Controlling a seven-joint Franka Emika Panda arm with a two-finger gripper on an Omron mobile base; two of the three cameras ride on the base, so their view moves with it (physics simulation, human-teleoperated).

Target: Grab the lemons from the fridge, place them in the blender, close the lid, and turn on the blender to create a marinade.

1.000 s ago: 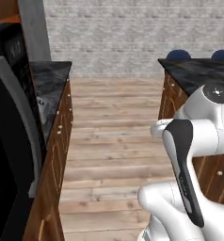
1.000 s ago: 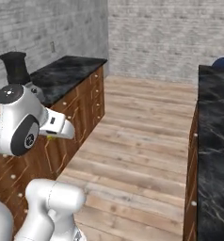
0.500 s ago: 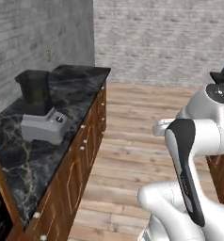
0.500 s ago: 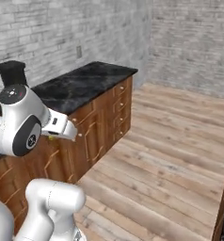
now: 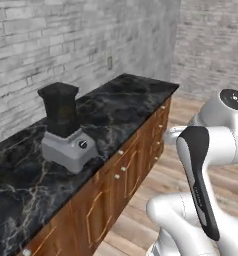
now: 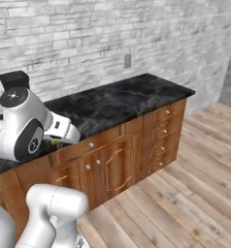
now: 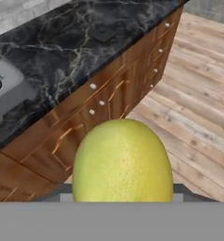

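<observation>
Gripper is carrying a round yellow-green lemon (image 7: 123, 161), held close in front of the hand camera; its fingers are showing at either side of the fruit, and a sliver of yellow-green is showing beside the white wrist in the right base view. Jaws are closed on the lemon, judging by how it is sitting.

Risks from here:
- The fruit is round and smooth; a swing of the arm toward the jar could be rolling it out of the grip, onto the plank floor (image 6: 185, 193).
- The jar mouth of the blender with light grey boxy base and tall dark smoky jar (image 5: 66, 127) is narrow; an off-centre release could be bouncing the lemon off the rim and along the counter.
- The arm is reaching over the brown wooden cabinets (image 6: 132, 160); an elbow could be clipping the jar and tipping it.

A flat black square lid (image 7: 102, 33) appears to be lying on the counter, well apart from the blender.

Surface: black marble countertop (image 5: 126, 100), white veining. Room: whitewashed brick wall (image 6: 88, 34) with one outlet behind the counter.
</observation>
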